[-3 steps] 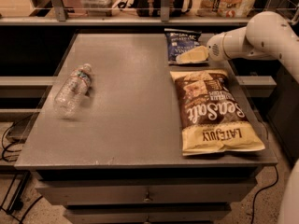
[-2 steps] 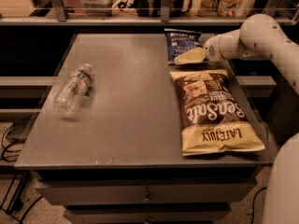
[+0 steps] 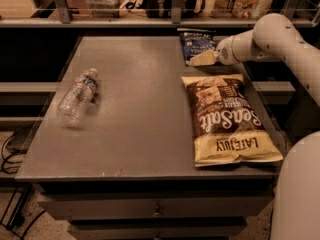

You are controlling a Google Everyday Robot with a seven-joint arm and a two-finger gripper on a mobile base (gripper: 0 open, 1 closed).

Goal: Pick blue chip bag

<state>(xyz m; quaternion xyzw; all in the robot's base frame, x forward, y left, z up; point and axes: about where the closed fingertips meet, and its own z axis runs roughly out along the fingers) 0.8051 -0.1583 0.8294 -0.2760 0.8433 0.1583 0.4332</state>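
Since a second ago the arm point(image 3: 280, 36) has barely shifted, reaching in from the right across the worktop point(image 3: 140, 114). At the far edge lies the blue chip bag point(image 3: 197, 44): light, crinkly, slippery, best pinched at its near edge. Over it sit the jaws of the gripper point(image 3: 202, 59); whether spread, I cannot tell.

Dim, warm brownish light; table point(image 3: 135, 109) top evenly lit, dark below. Gripper point(image 3: 200, 59) pale, soft-edged over blue chip bag point(image 3: 196, 43). Slight overall blur.
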